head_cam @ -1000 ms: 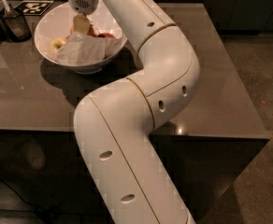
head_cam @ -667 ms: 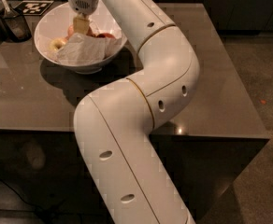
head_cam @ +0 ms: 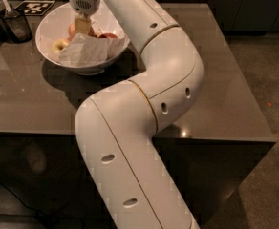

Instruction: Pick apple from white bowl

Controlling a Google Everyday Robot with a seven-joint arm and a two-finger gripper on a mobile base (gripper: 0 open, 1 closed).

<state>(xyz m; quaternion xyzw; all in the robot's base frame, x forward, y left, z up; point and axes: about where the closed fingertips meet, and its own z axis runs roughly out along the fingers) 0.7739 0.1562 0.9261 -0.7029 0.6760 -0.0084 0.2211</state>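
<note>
The white bowl [head_cam: 51,56] stands at the far left of the dark table, lined with crumpled white paper [head_cam: 87,51]. A reddish-pink apple [head_cam: 72,30] lies in the bowl's back part, partly hidden behind the gripper. More red fruit [head_cam: 108,36] shows to its right, and a paler yellow apple [head_cam: 59,45] lies at the bowl's left. My gripper [head_cam: 82,25] hangs down from the wrist into the bowl, right at the reddish apple. My large white arm crosses the picture and hides the bowl's right rim.
A dark glossy table [head_cam: 216,80] carries the bowl. A dark holder with utensils [head_cam: 13,23] stands at the far left edge. A black-and-white marker tag [head_cam: 37,7] lies behind the bowl. The floor [head_cam: 268,56] lies to the right.
The gripper has sunk slightly deeper into the bowl toward the reddish apple. The arm otherwise holds nearly the same pose.
</note>
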